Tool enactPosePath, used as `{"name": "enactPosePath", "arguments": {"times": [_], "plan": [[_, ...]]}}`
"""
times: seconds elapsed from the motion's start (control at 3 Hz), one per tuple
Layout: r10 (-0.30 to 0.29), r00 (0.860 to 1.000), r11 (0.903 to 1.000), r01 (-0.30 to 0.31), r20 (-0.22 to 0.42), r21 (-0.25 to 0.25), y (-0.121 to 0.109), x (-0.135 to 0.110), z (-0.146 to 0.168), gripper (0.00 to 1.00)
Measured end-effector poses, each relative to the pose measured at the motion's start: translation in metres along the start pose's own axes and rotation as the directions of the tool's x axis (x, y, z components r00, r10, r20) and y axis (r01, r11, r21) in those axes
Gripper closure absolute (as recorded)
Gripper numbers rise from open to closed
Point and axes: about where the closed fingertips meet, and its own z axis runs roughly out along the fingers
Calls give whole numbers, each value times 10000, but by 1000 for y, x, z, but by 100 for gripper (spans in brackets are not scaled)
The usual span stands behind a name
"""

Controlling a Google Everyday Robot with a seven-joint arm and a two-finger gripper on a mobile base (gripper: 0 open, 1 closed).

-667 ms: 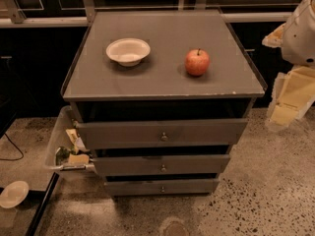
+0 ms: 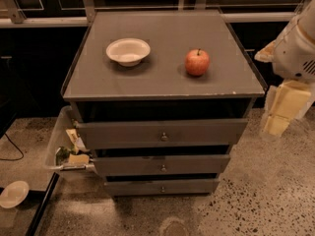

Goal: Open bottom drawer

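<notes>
Approach step: pincer (image 2: 281, 111) hangs right of cabinet (image 2: 167, 85), grip open; next, reach low for bottom drawer (image 2: 133, 187) knob (image 2: 163, 189).

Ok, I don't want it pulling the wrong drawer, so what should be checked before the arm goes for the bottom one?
1. Target identified: bottom drawer, lowest of three grey fronts. Ok.
2. Its knob in view, nothing covering it. Ok.
3. Drawer shut, so a pull is what's needed. Ok.
4. Hand lined up with the knob. Not ok: it hangs right of the cabinet, higher than the knob and apart from it.
5. Apple and bowl on top sit back from the front edge. Ok.
6. Bin at the left stands beside the drawers, not in front. Ok.
</notes>
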Motion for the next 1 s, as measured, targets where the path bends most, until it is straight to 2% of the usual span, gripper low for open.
{"name": "enactPosePath", "arguments": {"times": [0.33,0.67,1.0], "plan": [[3,9995,9947,31,330,-1025,15,14,58,0],[-122,9977,9861,231,673,-1644,38,31,116,0],[-53,9955,9719,275,951,-2339,67,53,186,0]]}}
